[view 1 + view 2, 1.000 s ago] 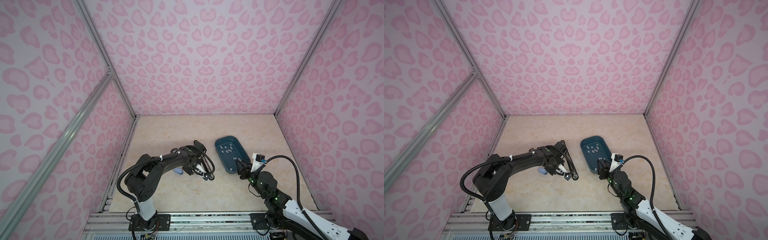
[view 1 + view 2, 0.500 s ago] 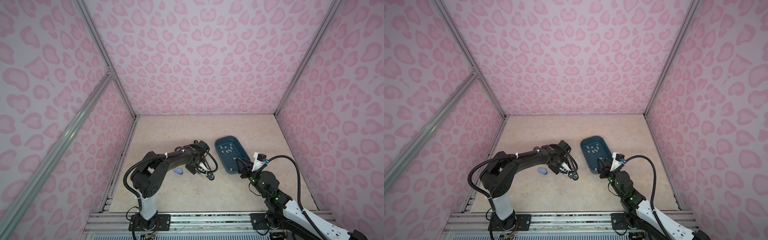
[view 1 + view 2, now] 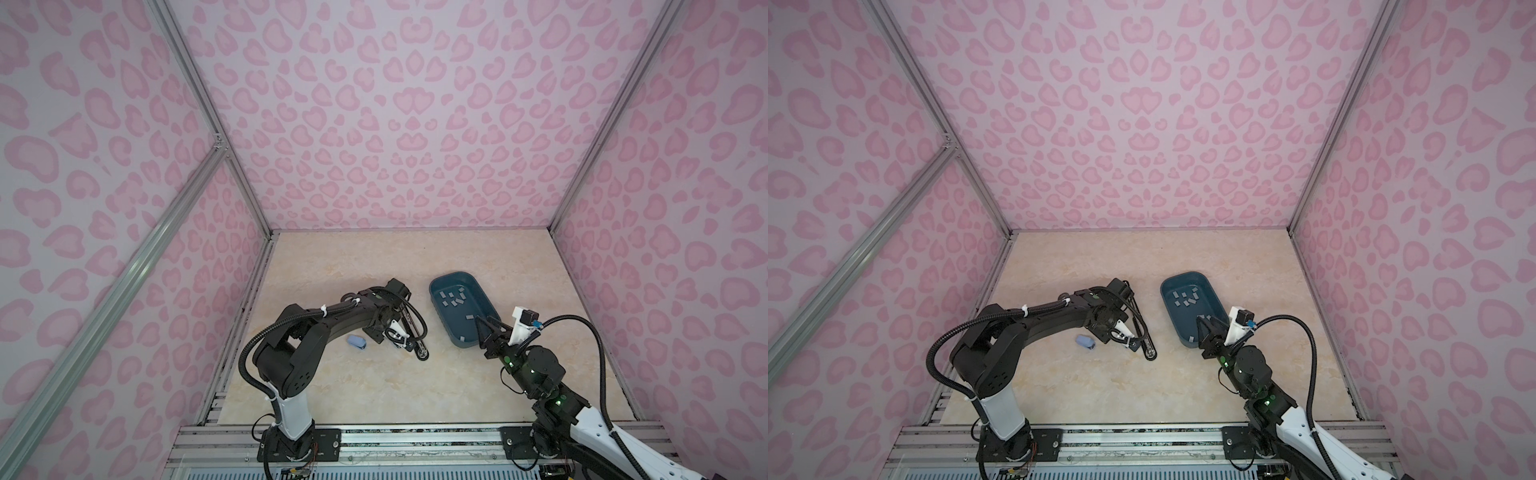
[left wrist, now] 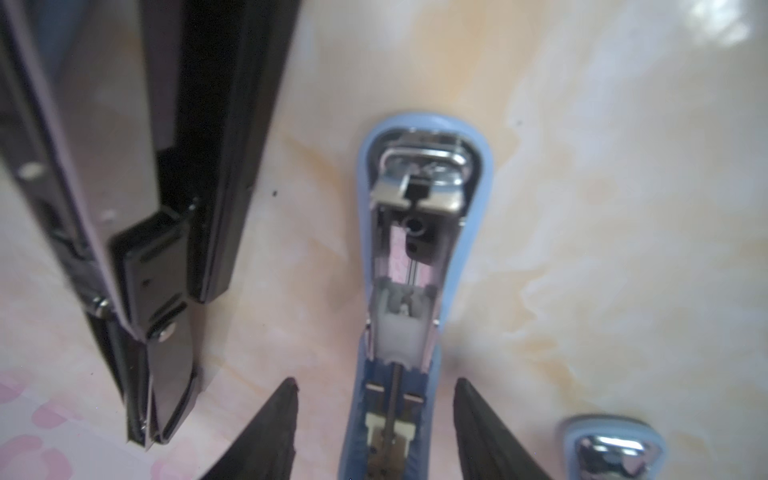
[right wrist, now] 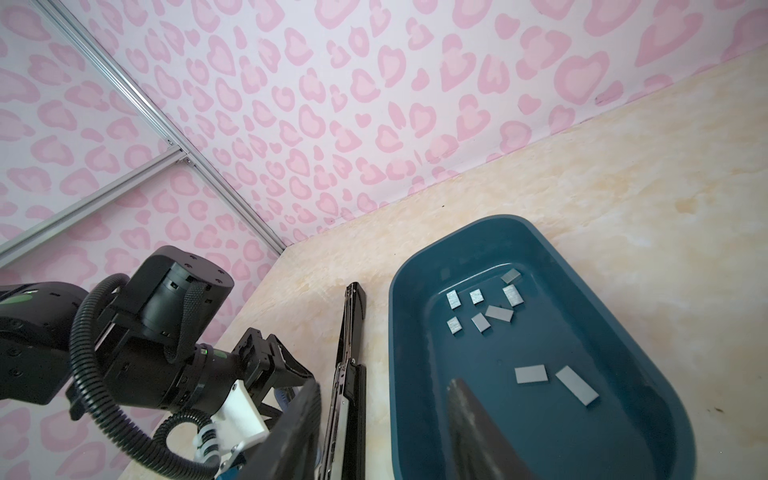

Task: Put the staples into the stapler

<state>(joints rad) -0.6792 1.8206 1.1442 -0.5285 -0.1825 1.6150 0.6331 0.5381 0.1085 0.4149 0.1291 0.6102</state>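
showing nine visible staples [image 5: 530,374], two blue staplers [image 4: 405,291]

Grey staples [image 5: 530,374], teal tray [image 5: 409,316], pink-spotted walls [image 5: 374,83]; blurred stapler [image 4: 405,328] looks light-blue.

Teal plastic tray [image 3: 453,274] at 2 o'clock on beige marble-look tabletop [image 3: 332,257], pink heart-print walls [image 3: 374,124], alu frame rail [image 3: 124,283].

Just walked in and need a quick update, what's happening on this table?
The left tool straddles an opened light-blue stapler lying on the table, jaws apart and not gripping it, beside an opened black stapler. The right tool hovers open over the near end of the teal tray, where the staples lie loose. Neither tool holds a strip, so loading has not begun.
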